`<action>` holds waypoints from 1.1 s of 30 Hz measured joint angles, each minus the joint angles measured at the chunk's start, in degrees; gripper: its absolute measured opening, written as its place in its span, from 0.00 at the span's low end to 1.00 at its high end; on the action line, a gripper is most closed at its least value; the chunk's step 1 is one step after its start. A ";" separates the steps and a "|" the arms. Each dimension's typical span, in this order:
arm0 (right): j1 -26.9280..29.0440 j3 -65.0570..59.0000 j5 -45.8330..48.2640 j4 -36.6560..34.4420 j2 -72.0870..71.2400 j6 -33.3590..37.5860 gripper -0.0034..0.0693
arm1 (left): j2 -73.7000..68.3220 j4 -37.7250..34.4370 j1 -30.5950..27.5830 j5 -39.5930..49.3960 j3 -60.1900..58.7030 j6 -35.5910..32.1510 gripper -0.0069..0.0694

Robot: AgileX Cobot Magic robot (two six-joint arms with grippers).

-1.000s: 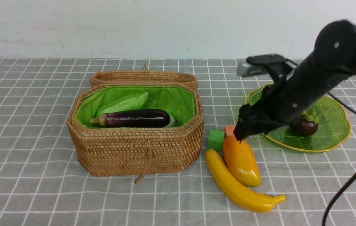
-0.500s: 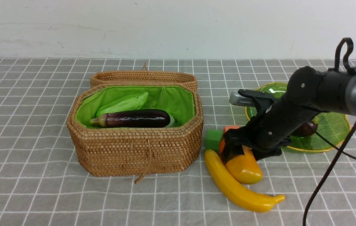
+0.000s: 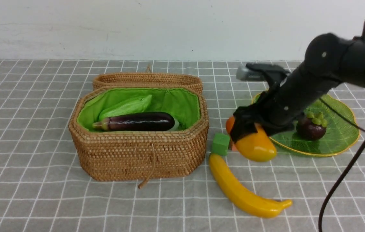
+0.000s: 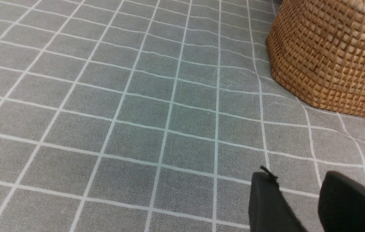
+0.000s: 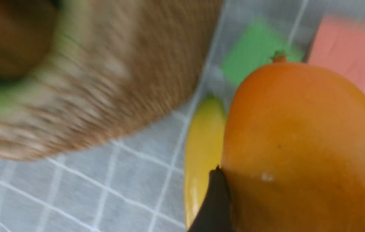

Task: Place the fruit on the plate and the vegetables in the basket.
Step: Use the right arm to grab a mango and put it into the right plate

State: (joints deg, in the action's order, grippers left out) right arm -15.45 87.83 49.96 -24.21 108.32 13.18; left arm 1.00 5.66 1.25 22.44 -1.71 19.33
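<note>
Orange-yellow mango (image 3: 256, 145), front view: lifted off the worktop (image 3: 105, 206) in the right claw (image 3: 250, 129), where half a second ago it lay against the banana; the pick seems made, so the carry to the plate comes next.
Green plate (image 3: 340, 129), front view: on the robot's right, bearing the dark mangosteen (image 3: 311, 127); the arm hides part of the dish.
Yellow banana (image 3: 246, 193), front view: on the worktop, now with the mango gone from its side; probably the last fruit to fetch.
Cubes, front view: the green one (image 3: 221, 144) stands near the banana's end, the orange-red one (image 3: 234, 145) mostly hidden behind the mango; neither belongs to the sorting.
Woven basket (image 3: 137, 154), front view: open, with the cucumber (image 3: 127, 108) and eggplant (image 3: 139, 121) inside and a pale piece behind, too covered to name for certain.
Left claw (image 4: 293, 199), left wrist view: two dark fingertips slightly apart, nothing between them, the basket's woven wall beyond; this arm appears idle.
Mango grip, right wrist view: one dark fingertip presses the fruit's side, the other is out of sight; the front view shows the claw pinching it round the middle. Its smooth skin could slip, so a low, gentle release beside the mangosteen looks wise.
</note>
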 joint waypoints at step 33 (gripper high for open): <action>9.35 5.66 2.11 10.03 -4.81 1.87 0.92 | 0.00 0.00 0.00 0.00 0.00 0.00 0.40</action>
State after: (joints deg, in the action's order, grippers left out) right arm -6.10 93.49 52.07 -14.17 103.52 15.05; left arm 1.00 5.66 1.25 22.44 -1.71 19.33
